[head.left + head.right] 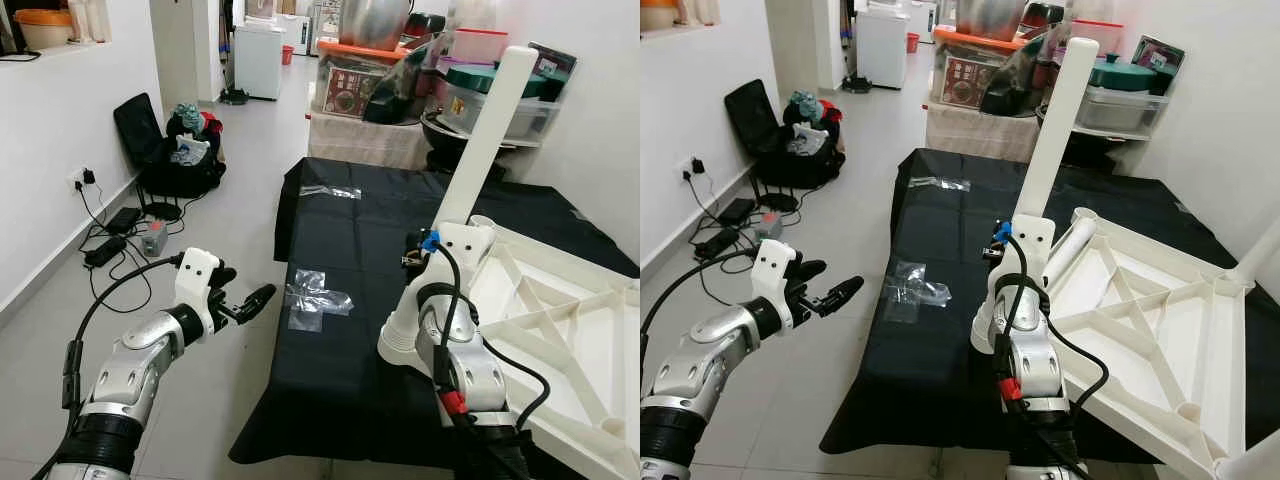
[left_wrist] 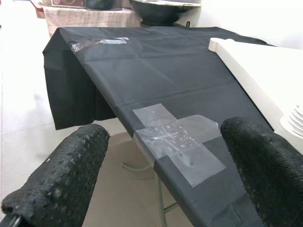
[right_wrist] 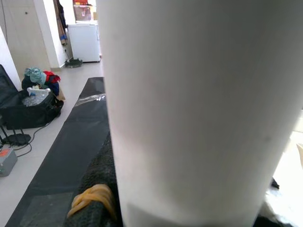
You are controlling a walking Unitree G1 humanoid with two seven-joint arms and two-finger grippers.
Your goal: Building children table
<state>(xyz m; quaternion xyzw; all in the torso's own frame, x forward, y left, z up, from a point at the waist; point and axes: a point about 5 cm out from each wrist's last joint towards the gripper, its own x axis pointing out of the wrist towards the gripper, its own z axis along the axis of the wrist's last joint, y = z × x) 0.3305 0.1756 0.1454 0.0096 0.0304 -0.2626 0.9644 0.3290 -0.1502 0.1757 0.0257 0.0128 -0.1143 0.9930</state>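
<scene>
Nearest us, our left claw [image 1: 250, 300] hovers spread apart beside the black-draped counter [image 1: 340, 370]. Our right claw [image 1: 1005, 245] is clamped on the white table leg [image 1: 1055, 130], held upright at the corner of the upturned children's table [image 1: 1160, 330] lying on the counter.

You are looking at a lived-in home, a tiled room open to a kitchen or laundry corner. A white appliance [image 1: 259, 58] stands at the far end, stacked plastic storage boxes [image 1: 488, 85] and a large metal pot [image 1: 374, 22] crowd a shelf, an open black bag of clothes [image 1: 178, 150] sits on the floor, and chargers trail from a wall socket [image 1: 80, 179]. A black-draped desk [image 1: 340, 300] fills the middle.
</scene>
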